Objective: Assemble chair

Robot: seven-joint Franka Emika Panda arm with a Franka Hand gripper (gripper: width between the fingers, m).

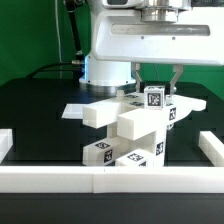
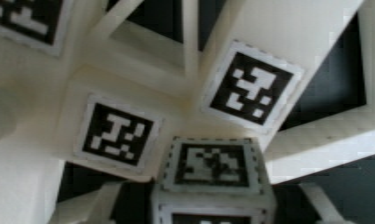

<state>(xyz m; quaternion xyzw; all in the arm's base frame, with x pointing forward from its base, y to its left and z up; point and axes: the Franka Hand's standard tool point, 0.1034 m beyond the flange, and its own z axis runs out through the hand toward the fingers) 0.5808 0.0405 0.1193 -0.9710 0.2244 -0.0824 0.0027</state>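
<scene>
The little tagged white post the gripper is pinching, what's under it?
The post sits atop the heap of white chair pieces, held by the gripper. What it plugs into is covered by the post itself.

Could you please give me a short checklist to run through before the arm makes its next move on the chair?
1. Tool over the pile of chair parts: ok.
2. Tool shut on the small tagged post: ok; its fingers flank the post's top.
3. Post free of neighbouring parts: cannot tell; the wrist view shows pieces crowded close around it.
4. Flat slab seated level: ok; it lies flat on the pile.
5. Parts inside the border rail: ok.
</scene>
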